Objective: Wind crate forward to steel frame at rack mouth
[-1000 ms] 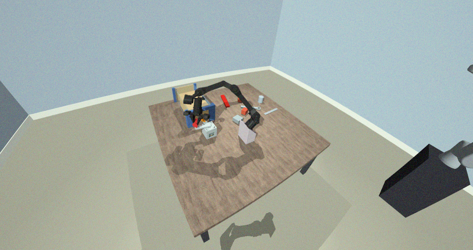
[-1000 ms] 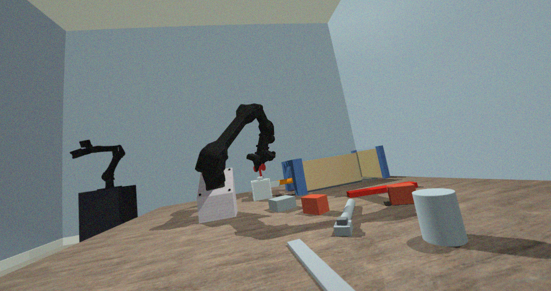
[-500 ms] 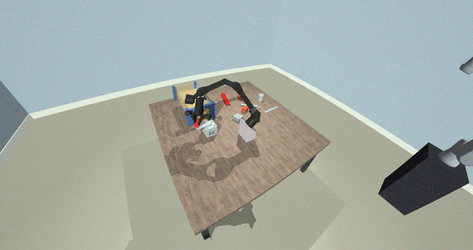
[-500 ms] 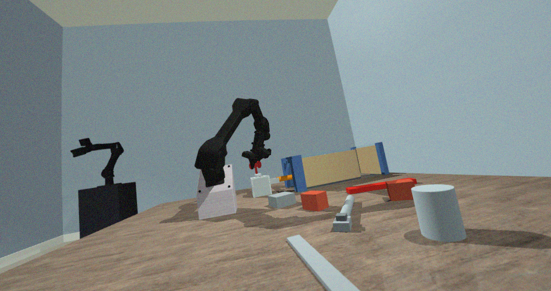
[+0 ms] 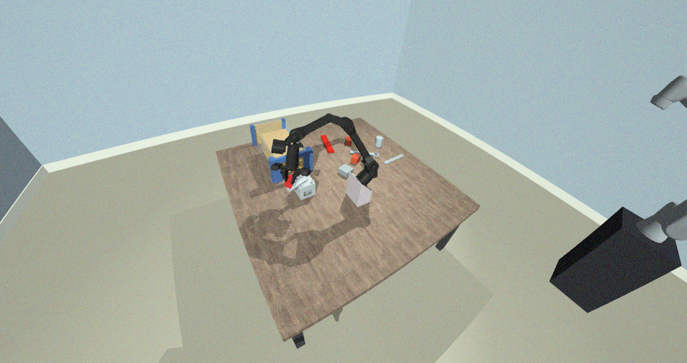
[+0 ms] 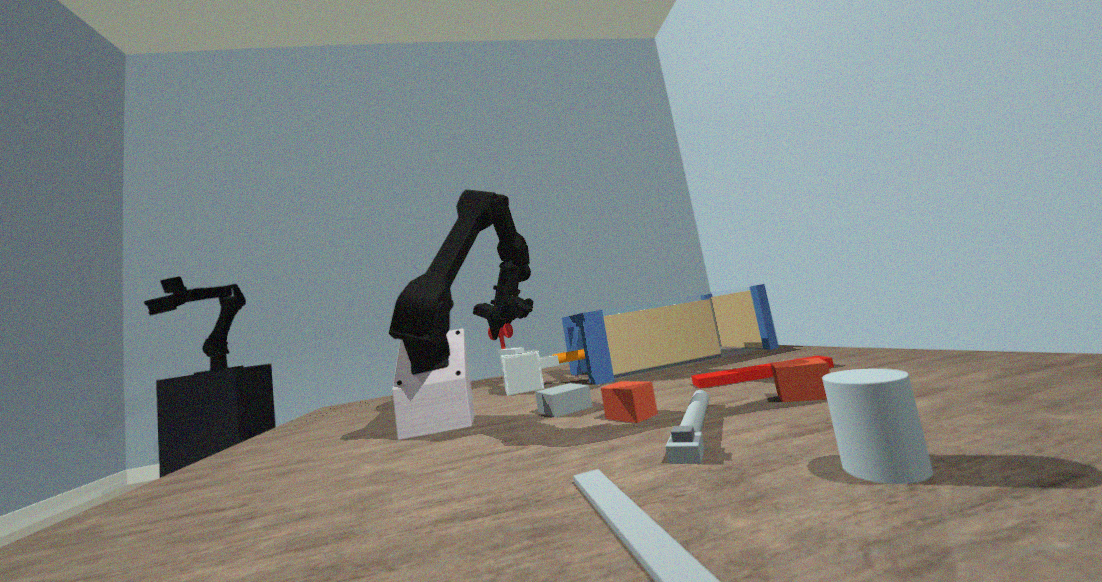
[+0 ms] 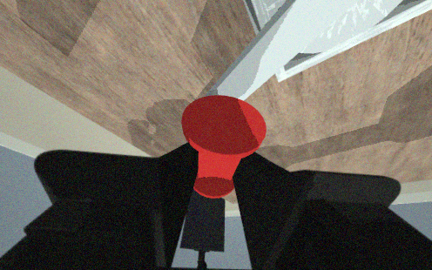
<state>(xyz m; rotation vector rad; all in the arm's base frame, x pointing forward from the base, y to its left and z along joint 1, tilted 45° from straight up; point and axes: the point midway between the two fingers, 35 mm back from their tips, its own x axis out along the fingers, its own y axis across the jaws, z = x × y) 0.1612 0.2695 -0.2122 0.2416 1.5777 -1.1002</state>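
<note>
My gripper (image 5: 288,179) (image 6: 501,327) (image 7: 216,144) is shut on the red knob (image 7: 222,126) of the winch handle. The handle's pale arm (image 5: 297,183) (image 7: 255,70) runs from the knob across the top of the white winch (image 5: 307,190) (image 6: 522,372) (image 7: 325,57). How deep its key sits in the hole is hidden. The low cubby with tan panels and blue end posts (image 5: 277,172) (image 6: 596,347) stands just behind the winch. An orange piece (image 6: 570,356) shows between winch and cubby. I cannot make out the crate or its contact with the steel frame.
A grey block (image 5: 345,169) (image 6: 563,400), an orange-red block (image 5: 355,159) (image 6: 628,402), another one (image 6: 801,379), a red bar (image 5: 326,144) (image 6: 732,376), a grey tool (image 6: 693,418), a grey cylinder (image 5: 379,142) (image 6: 878,424) and a flat strip (image 5: 393,159) (image 6: 639,528) lie beyond my arm's base.
</note>
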